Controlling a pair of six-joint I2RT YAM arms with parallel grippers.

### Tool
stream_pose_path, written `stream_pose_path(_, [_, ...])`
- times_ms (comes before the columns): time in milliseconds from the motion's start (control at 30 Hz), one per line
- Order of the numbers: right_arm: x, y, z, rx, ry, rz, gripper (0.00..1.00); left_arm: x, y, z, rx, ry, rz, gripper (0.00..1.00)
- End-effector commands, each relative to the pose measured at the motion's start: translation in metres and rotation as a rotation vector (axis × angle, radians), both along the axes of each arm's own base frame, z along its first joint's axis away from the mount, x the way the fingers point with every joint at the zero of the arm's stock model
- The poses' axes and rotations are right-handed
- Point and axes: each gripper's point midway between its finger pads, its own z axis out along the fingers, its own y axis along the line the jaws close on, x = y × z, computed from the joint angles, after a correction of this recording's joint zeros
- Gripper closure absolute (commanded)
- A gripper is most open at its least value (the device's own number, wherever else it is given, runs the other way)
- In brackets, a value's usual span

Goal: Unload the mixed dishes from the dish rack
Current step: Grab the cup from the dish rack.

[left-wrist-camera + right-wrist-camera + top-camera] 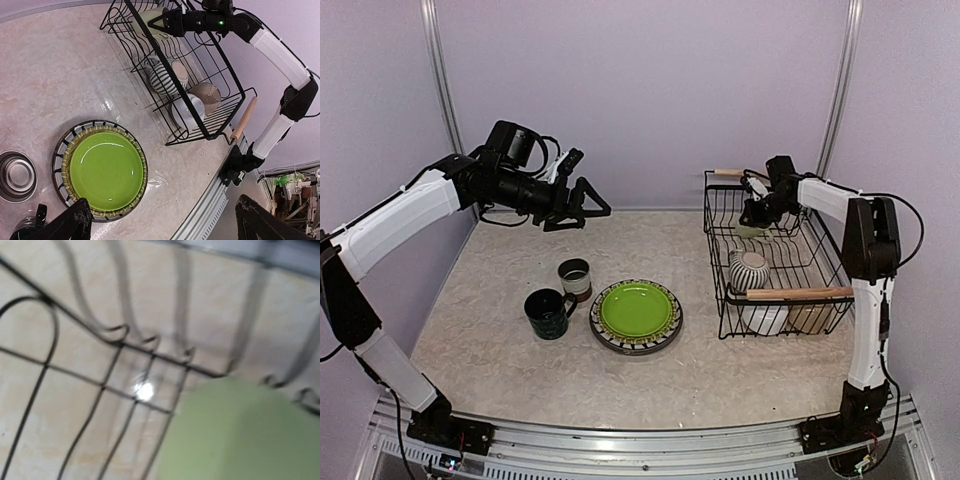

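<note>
The step in hand looks like the pickup of another mug. The right gripper is down inside the dish rack, which stands along the right edge of the surface and reaches toward its far right corner. The gripper is at the pale green mug at the rack's far end. It touches the mug or sits just over its rim. The wrist view is a blur of green and wire, so I cannot tell whether the gripper is apart or clamped on the mug.

The left gripper hangs spread wide and empty above the far left part of the surface, well apart from everything.

Part of the load is already out. A lime-green plate sits stacked on a striped plate near the middle of the surface. A dark teal mug and a brown-white mug stand just to their left. In the rack, a striped cup lies mid-basket and a white bowl sits at the near end.

I'd say the next move needs a firm hold on the mug wall. Then it needs a straight lift clear of the rack's wires and far handle before swinging left toward the other mugs.
</note>
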Motion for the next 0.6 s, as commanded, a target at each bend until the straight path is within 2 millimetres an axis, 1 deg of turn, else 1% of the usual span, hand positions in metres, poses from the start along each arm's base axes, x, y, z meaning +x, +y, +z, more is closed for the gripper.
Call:
stream_pose_path(0, [-0.011,0.002,-0.004,-0.013,0.030,-0.055,0.97,-0.005,-0.004,-0.002,-0.004,0.000,-0.019,0.05])
stream_pose_path(67, [-0.012,0.005,0.005,-0.015,0.013,-0.067,1.00,-0.006,-0.004,-0.001,-0.002,-0.006,-0.020,0.05])
stream_pose_path(100, [-0.011,0.004,0.011,-0.030,-0.001,-0.085,1.00,-0.007,-0.005,0.000,-0.003,-0.010,-0.022,0.05])
stream_pose_path(200, [-0.008,0.001,0.034,-0.068,-0.055,-0.131,1.00,-0.009,-0.005,0.002,-0.002,-0.018,-0.026,0.05])
stream_pose_path(300, [-0.006,-0.002,0.068,-0.072,-0.121,-0.170,1.00,-0.011,-0.005,0.005,-0.004,-0.025,-0.026,0.05])
stream_pose_path(367, [-0.008,0.001,0.094,-0.071,-0.169,-0.183,1.00,-0.012,-0.005,0.007,-0.007,-0.030,-0.028,0.05])
stream_pose_path(433, [-0.014,0.007,0.120,-0.067,-0.215,-0.183,1.00,-0.013,-0.004,0.008,-0.006,-0.035,-0.027,0.05])
stream_pose_path(467, [-0.018,0.014,0.132,-0.070,-0.237,-0.182,1.00,-0.013,-0.004,0.010,-0.008,-0.037,-0.026,0.05])
stream_pose_path(533, [-0.029,0.030,0.158,-0.044,-0.281,-0.160,1.00,-0.014,-0.004,0.011,-0.009,-0.042,-0.023,0.05])
stream_pose_path(567, [-0.035,0.041,0.168,-0.025,-0.298,-0.140,1.00,-0.014,-0.003,0.011,-0.010,-0.043,-0.021,0.05])
